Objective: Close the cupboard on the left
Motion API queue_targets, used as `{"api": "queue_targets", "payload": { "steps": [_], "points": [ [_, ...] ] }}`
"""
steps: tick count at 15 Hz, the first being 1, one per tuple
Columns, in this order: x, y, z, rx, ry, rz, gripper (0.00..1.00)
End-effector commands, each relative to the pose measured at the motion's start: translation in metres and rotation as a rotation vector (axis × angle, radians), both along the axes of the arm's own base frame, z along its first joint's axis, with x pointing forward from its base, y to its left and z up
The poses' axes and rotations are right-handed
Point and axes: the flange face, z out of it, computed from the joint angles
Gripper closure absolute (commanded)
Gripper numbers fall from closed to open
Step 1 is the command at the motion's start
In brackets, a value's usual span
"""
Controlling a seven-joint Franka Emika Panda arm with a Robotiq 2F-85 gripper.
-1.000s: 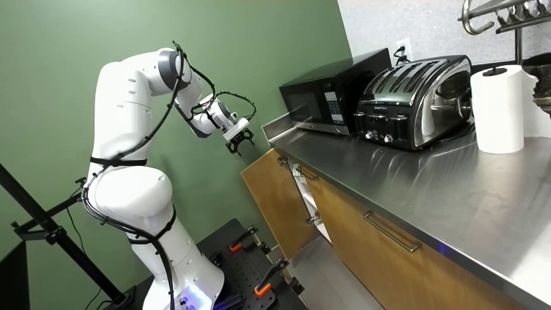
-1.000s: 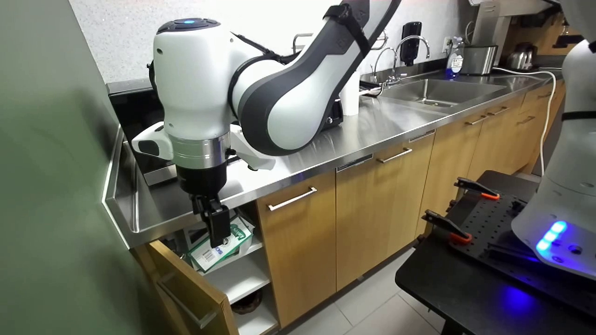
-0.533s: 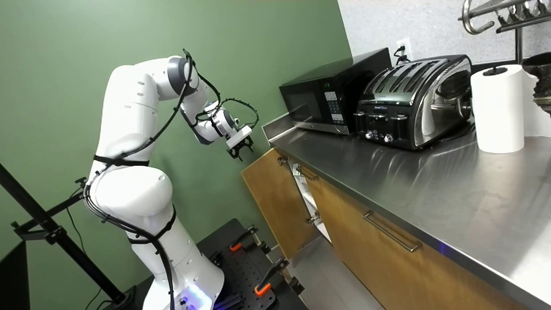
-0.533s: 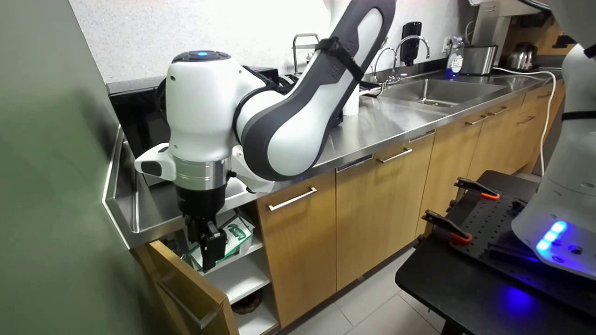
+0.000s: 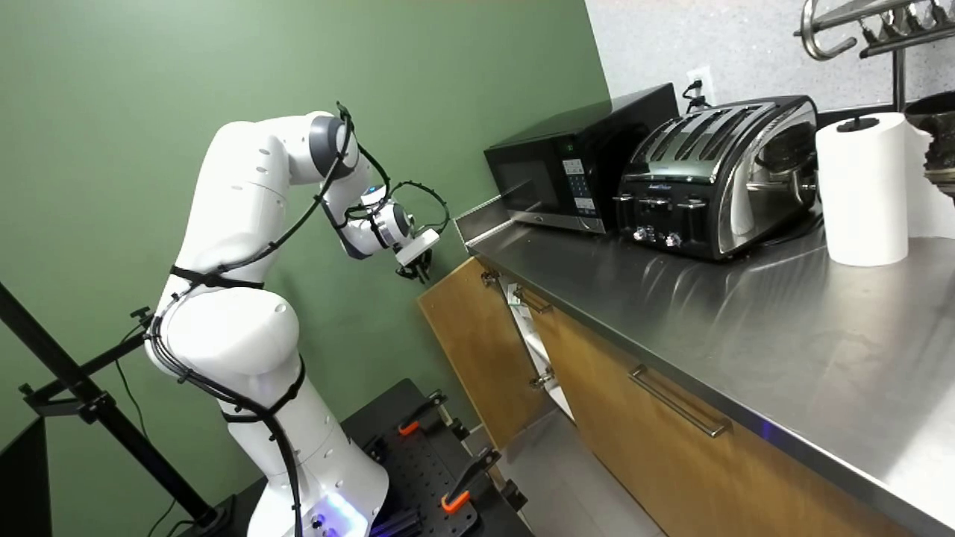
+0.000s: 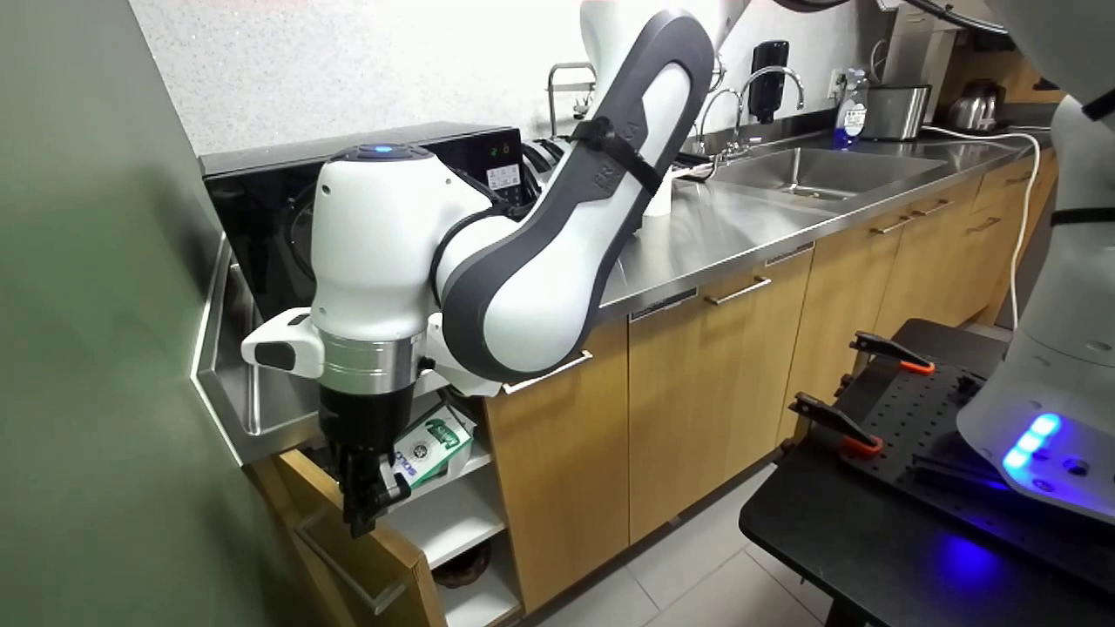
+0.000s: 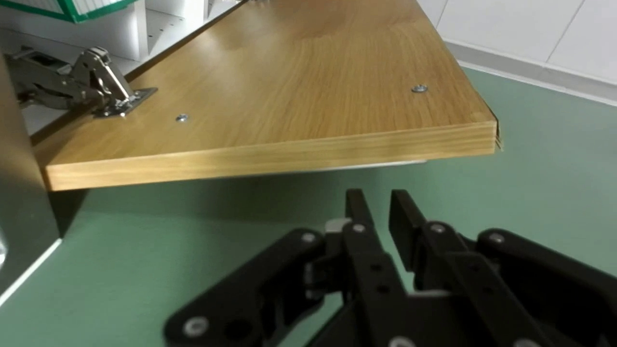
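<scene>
The cupboard's light-brown door (image 5: 481, 350) stands swung out towards the green wall, seen in both exterior views. Its inner face, hinge and top edge (image 7: 289, 156) fill the upper part of the wrist view. On the door's wall side is a metal handle (image 6: 340, 570). Inside the cupboard, a white-and-green box (image 6: 433, 442) lies on a white shelf. My gripper (image 7: 377, 193) points down by the door's top edge, on the wall side in the wrist view. A narrow gap with nothing in it separates the fingers. Whether they touch the door I cannot tell.
The green wall (image 7: 144, 279) is close behind the door. Above the cupboard runs the steel countertop (image 5: 709, 321), bearing a black microwave (image 5: 552, 175), a toaster (image 5: 709, 179) and a paper roll (image 5: 862, 190). Further along, a closed wooden front (image 6: 557, 461) adjoins the cupboard.
My gripper has come down to the height of the door's top edge. Its fingers have drawn much closer together. The door has not moved.
</scene>
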Motion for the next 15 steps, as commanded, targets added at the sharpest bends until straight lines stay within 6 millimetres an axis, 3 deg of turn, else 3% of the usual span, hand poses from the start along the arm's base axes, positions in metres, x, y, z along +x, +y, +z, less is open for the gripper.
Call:
{"api": "queue_targets", "payload": {
  "steps": [1, 6, 10, 15],
  "points": [
    [0.001, 0.012, -0.009, 0.022, 0.033, 0.036, 1.0],
    [-0.005, 0.016, -0.031, -0.083, 0.074, 0.034, 1.0],
    [-0.006, 0.018, -0.033, -0.228, 0.048, 0.037, 1.0],
    [0.007, 0.009, -0.042, -0.453, -0.045, 0.095, 1.0]
  ]
}}
